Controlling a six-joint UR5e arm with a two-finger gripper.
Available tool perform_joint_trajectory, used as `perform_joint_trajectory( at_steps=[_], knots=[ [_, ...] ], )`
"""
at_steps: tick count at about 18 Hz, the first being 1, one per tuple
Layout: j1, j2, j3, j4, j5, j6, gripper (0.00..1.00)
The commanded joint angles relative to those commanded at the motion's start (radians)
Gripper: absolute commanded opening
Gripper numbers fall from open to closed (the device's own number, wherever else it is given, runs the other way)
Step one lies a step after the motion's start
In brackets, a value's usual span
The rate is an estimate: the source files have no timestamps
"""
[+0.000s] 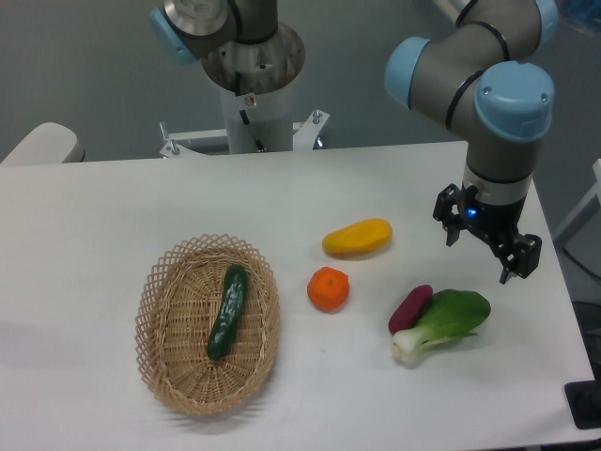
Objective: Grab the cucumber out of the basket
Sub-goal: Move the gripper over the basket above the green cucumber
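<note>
One arm is all I have, and it reaches in from the upper right, its grey links and blue-capped joints bending down so that my black two-finger gripper [486, 251] hangs above the right part of the white table [94, 216], fingers spread wide and holding nothing.

Going from the left: the oval, shallow, tan wicker basket [161, 303] with its open lattice rim sits on the left half of the table, its near end close to the front edge. The slim, dark green, glossy cucumber [227, 311] lies inside it, along the basket's length and a little right of its middle, tilted slightly, touching only the woven floor. Bare tabletop lies to the left of the basket and behind it.

To the basket's right, apart from it, rests a round orange fruit [329, 288]. Behind that, a yellow-orange oblong fruit [358, 239] lies on its side. Further right, a stubby purple vegetable [409, 309] leans against a light green leafy bok choy with a white stem [444, 322]; both lie just below my gripper. These four sit between my gripper and the basket.
</note>
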Motion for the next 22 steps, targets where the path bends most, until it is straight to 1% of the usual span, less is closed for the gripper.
perform_joint_trajectory(
  at_steps=[3, 7, 9, 12, 16, 22],
  knots=[
    [-0.002, 0.0, 0.0, -0.002, 0.002, -0.005, 1.0],
    [-0.014, 0.011, -0.031, -0.005, 0.002, -0.024, 1.0],
    [-0.024, 0.017, -0.049, -0.006, 0.002, -0.076, 1.0],
    [-0.075, 0.034, -0.086, 0.003, -0.002, -0.173, 1.0],
    [-0.153, 0.057, -0.132, 0.003, 0.005, -0.354, 1.0],
    [-0.287, 0.058, -0.176, 0.005, -0.008, -0.776, 1.0]
  ],
)
